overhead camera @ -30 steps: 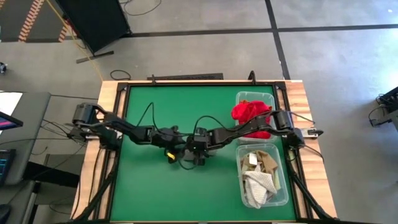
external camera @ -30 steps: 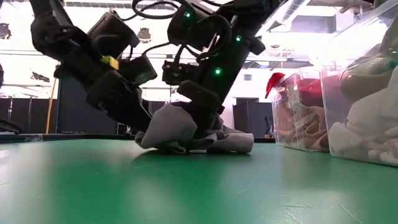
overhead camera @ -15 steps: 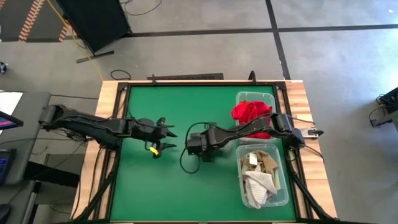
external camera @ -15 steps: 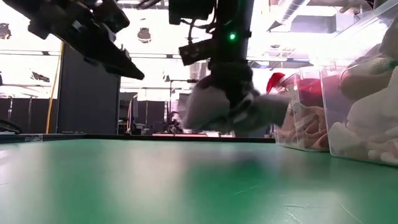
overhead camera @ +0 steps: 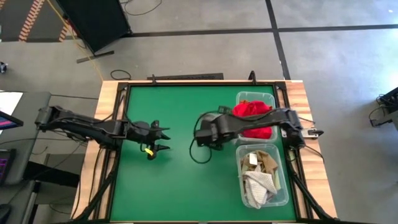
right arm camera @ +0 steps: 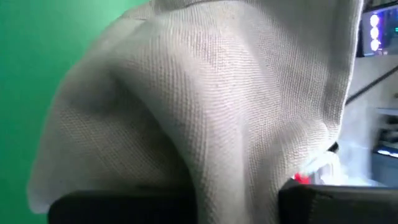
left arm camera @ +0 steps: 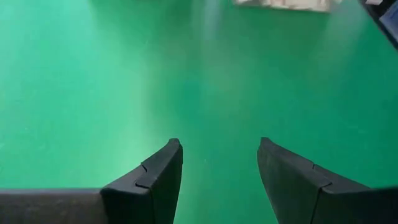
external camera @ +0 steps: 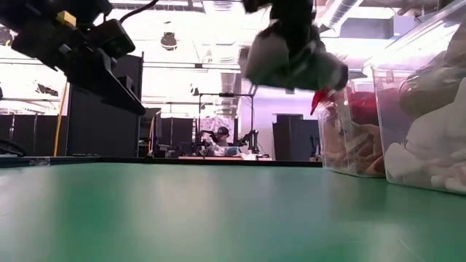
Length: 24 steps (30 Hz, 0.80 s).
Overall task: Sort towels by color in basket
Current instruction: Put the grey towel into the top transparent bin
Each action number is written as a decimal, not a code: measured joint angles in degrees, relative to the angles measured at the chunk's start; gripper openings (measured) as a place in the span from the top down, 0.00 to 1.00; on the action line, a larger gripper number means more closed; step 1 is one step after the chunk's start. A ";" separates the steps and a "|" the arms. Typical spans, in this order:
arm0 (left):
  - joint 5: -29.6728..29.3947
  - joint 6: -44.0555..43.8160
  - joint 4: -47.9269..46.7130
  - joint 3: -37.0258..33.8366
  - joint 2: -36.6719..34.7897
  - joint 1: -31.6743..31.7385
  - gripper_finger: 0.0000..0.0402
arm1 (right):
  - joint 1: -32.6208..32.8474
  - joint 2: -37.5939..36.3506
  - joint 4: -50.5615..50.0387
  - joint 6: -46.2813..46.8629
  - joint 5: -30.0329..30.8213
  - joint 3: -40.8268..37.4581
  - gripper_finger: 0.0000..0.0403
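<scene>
The right gripper (overhead camera: 203, 132) is clamped on a soft grey woven cloth towel (external camera: 291, 62), lifted clear of the green table mat (overhead camera: 186, 186) near the clear plastic bins (overhead camera: 264, 177) (no readable writing shows anywhere). The left gripper (left arm camera: 219, 165) hangs over bare mat, fingers spread and empty.

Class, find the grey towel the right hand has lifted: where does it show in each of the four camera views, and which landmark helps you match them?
High view: hidden under the right hand, over mid-table.
Low view: grey towel hangs at upper centre, clear of the green mat.
Left wrist view: not in it; mostly green mat beyond the open left hand.
Right wrist view: fills the picture.
Shared landmark: the green mat, in every view.
</scene>
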 joint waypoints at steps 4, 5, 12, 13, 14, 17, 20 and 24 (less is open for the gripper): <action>-0.06 -0.72 3.72 -2.45 -0.01 -0.60 0.51 | 0.04 -6.90 -0.09 1.39 0.93 -0.28 0.88; -0.10 -0.73 4.32 -2.69 -0.01 -0.73 0.51 | 0.04 -8.59 0.06 2.03 1.55 -0.28 0.88; -0.19 -1.25 9.74 -5.63 -0.06 -0.98 0.51 | -0.15 -20.93 0.03 7.69 6.47 -3.50 0.88; -0.21 -1.33 10.35 -6.04 -0.06 -0.98 0.51 | -0.30 -22.77 0.03 8.94 7.21 -4.82 0.88; -0.21 -1.38 10.17 -6.17 -0.03 -0.98 0.51 | -0.43 -24.69 0.13 10.26 7.67 -6.52 0.88; -0.23 -1.50 10.30 -6.18 -0.03 -0.98 0.51 | -1.67 -30.13 0.02 14.51 8.62 -12.94 0.88; -0.24 -1.54 10.46 -6.18 -0.01 -0.98 0.51 | -3.49 -35.20 0.08 19.10 8.92 -20.98 0.88; -0.54 -1.44 10.56 -6.18 -0.03 -0.96 0.51 | -5.95 -40.55 2.57 24.22 8.90 -31.65 0.88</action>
